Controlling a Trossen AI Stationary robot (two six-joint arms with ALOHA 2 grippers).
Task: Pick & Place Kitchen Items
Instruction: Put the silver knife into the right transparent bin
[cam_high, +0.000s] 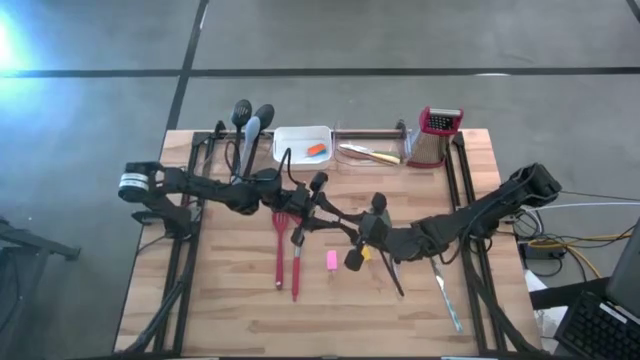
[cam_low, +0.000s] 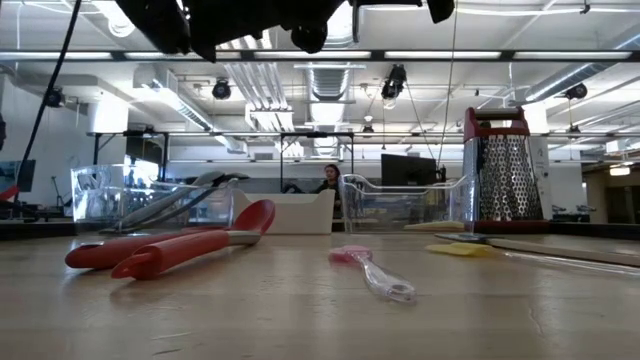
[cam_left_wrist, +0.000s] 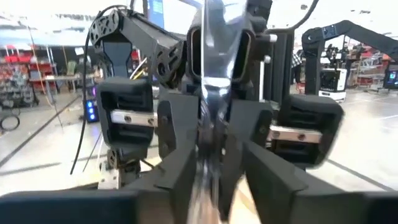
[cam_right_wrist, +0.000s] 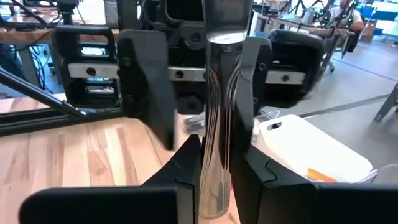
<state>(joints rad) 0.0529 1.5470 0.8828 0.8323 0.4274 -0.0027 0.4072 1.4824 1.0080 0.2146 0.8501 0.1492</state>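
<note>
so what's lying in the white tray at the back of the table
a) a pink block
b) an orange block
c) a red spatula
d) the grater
b: in the high view an orange block lies inside the white tray, while the pink block sits out on the table nearer the front.

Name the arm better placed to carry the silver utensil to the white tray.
Probably right. The right gripper clamps the silver utensil, while the left is opening to let go of it.

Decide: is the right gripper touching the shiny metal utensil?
Touching. The right wrist view shows the right gripper closed on both sides of the metal utensil; the left gripper is letting go of it.
</note>
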